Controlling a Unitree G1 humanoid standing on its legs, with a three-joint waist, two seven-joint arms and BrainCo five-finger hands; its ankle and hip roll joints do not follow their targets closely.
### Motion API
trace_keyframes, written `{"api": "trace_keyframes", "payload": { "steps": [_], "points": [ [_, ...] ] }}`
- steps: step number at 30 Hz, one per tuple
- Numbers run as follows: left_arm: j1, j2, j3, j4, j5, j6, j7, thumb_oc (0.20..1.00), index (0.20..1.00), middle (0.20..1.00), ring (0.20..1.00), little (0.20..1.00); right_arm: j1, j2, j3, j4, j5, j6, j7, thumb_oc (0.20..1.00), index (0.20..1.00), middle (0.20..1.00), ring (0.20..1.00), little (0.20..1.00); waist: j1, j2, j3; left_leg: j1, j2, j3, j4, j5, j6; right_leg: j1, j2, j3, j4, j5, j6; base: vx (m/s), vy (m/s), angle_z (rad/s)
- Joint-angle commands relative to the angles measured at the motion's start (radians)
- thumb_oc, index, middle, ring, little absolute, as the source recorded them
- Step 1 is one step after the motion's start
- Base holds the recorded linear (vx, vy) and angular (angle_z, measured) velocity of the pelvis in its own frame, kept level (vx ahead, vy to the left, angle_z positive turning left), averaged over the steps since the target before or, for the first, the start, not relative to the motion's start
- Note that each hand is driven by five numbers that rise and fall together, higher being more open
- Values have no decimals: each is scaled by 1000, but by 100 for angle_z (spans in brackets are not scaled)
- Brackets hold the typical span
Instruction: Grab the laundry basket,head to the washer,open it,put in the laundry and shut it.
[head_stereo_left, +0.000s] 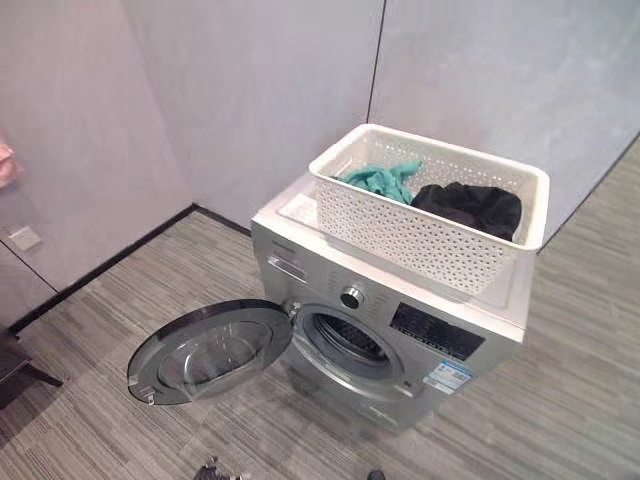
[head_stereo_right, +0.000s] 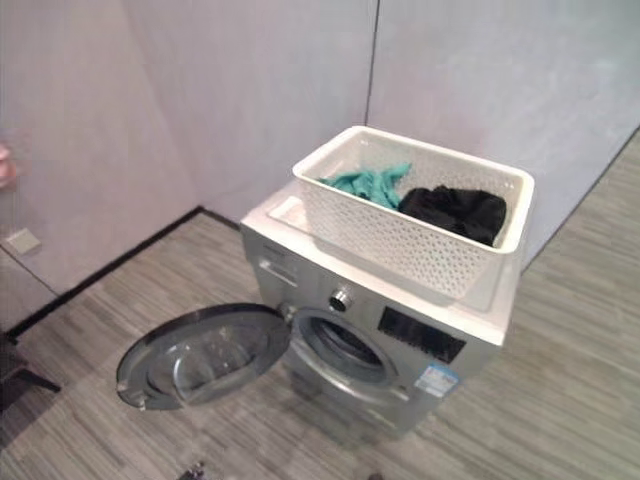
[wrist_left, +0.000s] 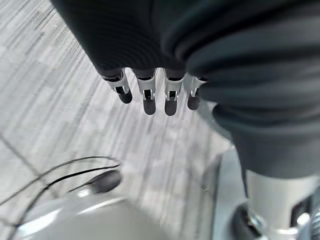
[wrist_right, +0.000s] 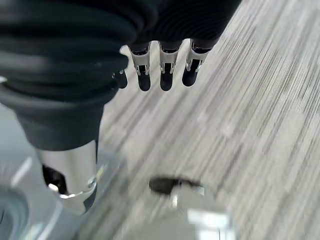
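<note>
the white perforated laundry basket (head_stereo_left: 430, 215) sits on top of the silver washer (head_stereo_left: 385, 330), right of centre in the head views, its near long wall level with the machine's front edge. inside it lie a teal garment (head_stereo_left: 382, 180) toward the left end and a black garment (head_stereo_left: 470, 207) toward the right end (the two touch near the middle of the basket). below the basket, the washer's front shows a round knob (head_stereo_left: 352, 297), a dark control panel (head_stereo_left: 436, 332) to its right, and the open drum mouth (head_stereo_left: 345, 342). the round door (head_stereo_left: 208, 352) is swung out to the lower left of the frame, hanging upright above the grey striped floor (head_stereo_left: 560, 400). plain grey walls (head_stereo_left: 200, 90) meet in a corner behind the machine, and a dark baseboard runs along the left wall.

in the left wrist view the left hand (wrist_left: 150, 95) hangs over the floor, its fingers straight and relaxed, holding nothing. in the right wrist view the right hand (wrist_right: 165, 70) likewise hangs above the floor with its fingers extended and loose, nothing in its grasp.
</note>
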Motion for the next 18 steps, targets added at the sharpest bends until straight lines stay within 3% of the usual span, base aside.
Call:
{"api": "trace_keyframes", "payload": {
  "steps": [1, 13, 18],
  "points": [
    [-42, -6, -10, 78, 22, -8, -3, 1000, 1000, 1000, 1000, 1000, -39, -8, 22, 57, -24, 4, -2, 1000, 1000, 1000, 1000, 1000, 17, -23, -8, -40, -39, -43, 5, -21, 16, 18, -40, -128, 12, -103, 36, 0, 0, 0],
    [-42, -7, -13, 78, 16, -6, -1, 1000, 1000, 1000, 1000, 1000, -43, -9, 11, 51, -5, 0, -9, 1000, 1000, 1000, 1000, 1000, 13, -18, -8, -39, -40, -43, 5, -24, 16, 20, -42, -128, 12, -106, 37, 2, 0, 0],
    [-39, -9, -6, 85, 13, -5, -1, 1000, 1000, 1000, 1000, 1000, -41, -15, -65, 74, 97, -11, -19, 1000, 1000, 1000, 1000, 1000, 5, -13, -8, -37, -43, -33, 5, -28, 17, 15, -45, -122, 12, -100, 41, 0, 0, 0]
  ]
}}
